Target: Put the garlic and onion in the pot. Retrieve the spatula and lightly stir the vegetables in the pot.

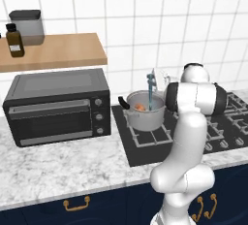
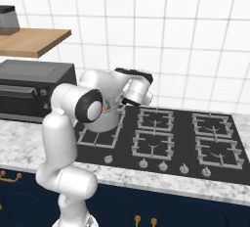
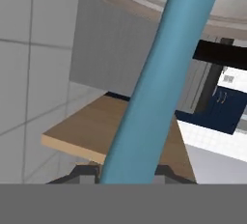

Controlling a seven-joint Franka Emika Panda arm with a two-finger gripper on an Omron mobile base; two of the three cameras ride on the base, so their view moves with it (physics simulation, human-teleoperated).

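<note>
A rendered kitchen: a marble counter point(image 1: 58, 166) is running along a white tiled wall. At nine o'clock in the left base view a black toaster oven point(image 1: 57, 106) is sitting under a wooden shelf point(image 1: 58, 52). A black gas hob point(image 2: 166, 138) is filling the counter's right half. The white arm point(image 1: 186, 136) is rising at five o'clock and bending over the hob. At the picture's centre the pot point(image 1: 145, 115) is standing on a burner, with the onion point(image 1: 139, 107) lying inside it. The spatula point(image 3: 159, 78) is standing nearly upright in the pot, teal shaft pointing to twelve o'clock. In the hand view the gripper point(image 3: 126, 172) is clamping that shaft between its fingertips.
</note>
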